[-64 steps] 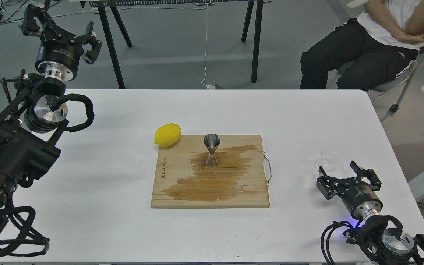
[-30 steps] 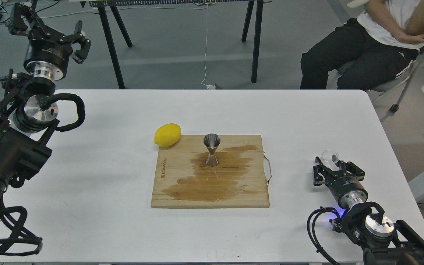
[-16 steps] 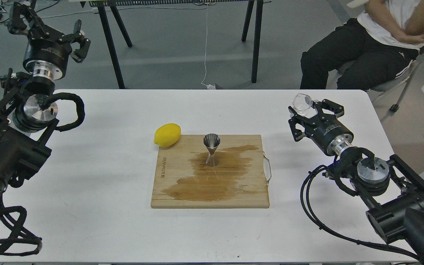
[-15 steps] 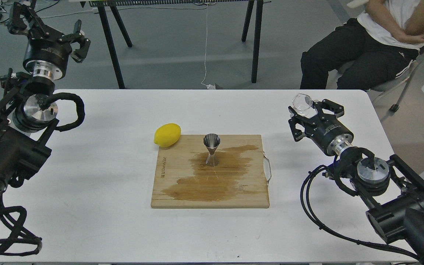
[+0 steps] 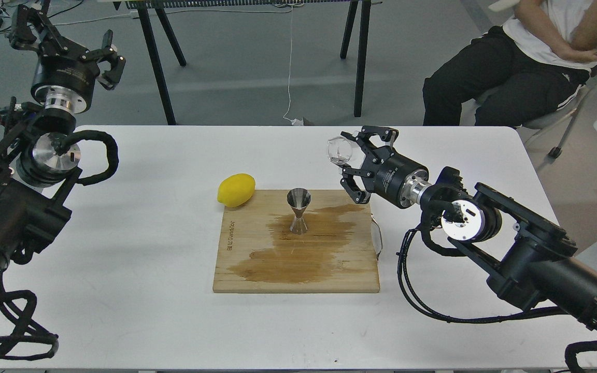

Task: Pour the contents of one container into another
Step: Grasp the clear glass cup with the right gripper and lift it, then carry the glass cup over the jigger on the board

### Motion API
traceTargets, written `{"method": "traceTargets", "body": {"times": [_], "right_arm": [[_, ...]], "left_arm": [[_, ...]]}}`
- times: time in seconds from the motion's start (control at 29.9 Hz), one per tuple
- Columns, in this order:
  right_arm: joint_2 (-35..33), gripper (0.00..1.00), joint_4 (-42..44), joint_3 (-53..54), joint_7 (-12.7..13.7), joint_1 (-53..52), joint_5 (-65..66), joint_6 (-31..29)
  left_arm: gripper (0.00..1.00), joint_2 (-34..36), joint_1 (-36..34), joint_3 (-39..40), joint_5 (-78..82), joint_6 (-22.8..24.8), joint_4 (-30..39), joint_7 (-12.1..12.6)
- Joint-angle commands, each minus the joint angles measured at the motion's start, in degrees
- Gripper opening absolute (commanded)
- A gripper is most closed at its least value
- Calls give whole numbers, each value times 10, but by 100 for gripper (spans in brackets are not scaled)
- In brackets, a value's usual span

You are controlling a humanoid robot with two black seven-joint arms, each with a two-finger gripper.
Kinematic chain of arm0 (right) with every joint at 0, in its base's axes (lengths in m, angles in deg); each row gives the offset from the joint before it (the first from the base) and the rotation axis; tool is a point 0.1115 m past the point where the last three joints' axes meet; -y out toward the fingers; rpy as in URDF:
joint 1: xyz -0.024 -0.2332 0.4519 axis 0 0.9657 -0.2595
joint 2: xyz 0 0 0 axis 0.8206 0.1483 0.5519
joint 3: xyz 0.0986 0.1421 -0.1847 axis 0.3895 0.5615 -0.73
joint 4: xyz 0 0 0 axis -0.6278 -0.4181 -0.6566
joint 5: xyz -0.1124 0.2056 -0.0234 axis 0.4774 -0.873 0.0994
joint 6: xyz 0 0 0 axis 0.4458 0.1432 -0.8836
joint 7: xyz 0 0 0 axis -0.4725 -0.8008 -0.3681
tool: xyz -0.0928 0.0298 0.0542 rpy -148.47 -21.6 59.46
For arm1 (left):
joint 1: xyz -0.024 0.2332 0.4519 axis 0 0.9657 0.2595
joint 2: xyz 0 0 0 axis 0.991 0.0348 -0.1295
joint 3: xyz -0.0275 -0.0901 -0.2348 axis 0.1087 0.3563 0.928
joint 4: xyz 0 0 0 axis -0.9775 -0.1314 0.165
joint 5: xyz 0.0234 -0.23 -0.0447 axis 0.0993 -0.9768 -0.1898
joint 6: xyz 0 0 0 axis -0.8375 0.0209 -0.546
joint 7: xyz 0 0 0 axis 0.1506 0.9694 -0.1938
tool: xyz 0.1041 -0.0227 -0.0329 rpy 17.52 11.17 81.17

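Right gripper (image 5: pixel 353 160): its fingers are closing on the cup (image 5: pixel 339 151), holding it in the air above the table (image 5: pixel 148 259), up and to the right of the jigger (image 5: pixel 298 211).
Cup: it is held roughly upright in the grip, mouth up; it is looking empty, though clear glass at this range may be hiding a little liquid.
Left gripper (image 5: pixel 62 44): it is hanging high at the far left, beyond the table's back edge, with its 2 fingers spread apart and nothing between them.
Jigger: it is standing upright on the board (image 5: pixel 246 274), near the board's back edge, well apart from the cup; its inside is not showing clearly.
Board: it is lying at the table's middle with a dark wet stain spreading from the jigger's foot toward the front and right.
Lemon (image 5: pixel 236 189): it is sitting at the board's back left corner.
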Motion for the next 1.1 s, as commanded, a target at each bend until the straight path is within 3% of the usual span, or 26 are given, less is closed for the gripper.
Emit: {"method": "traceTargets", "body": {"times": [0.0, 0.63, 1.07], "right_arm": [[2, 38, -3, -25, 0, -5, 52, 2], [15, 38, -7, -84, -21, -17, 231, 15], [39, 39, 3, -98, -22, -44, 244, 33]], "left_arm": [[100, 1, 0, 0, 0, 0, -1, 0], [100, 8, 1, -1, 0, 2, -1, -1], [100, 10, 1, -1, 0, 1, -1, -1]]}}
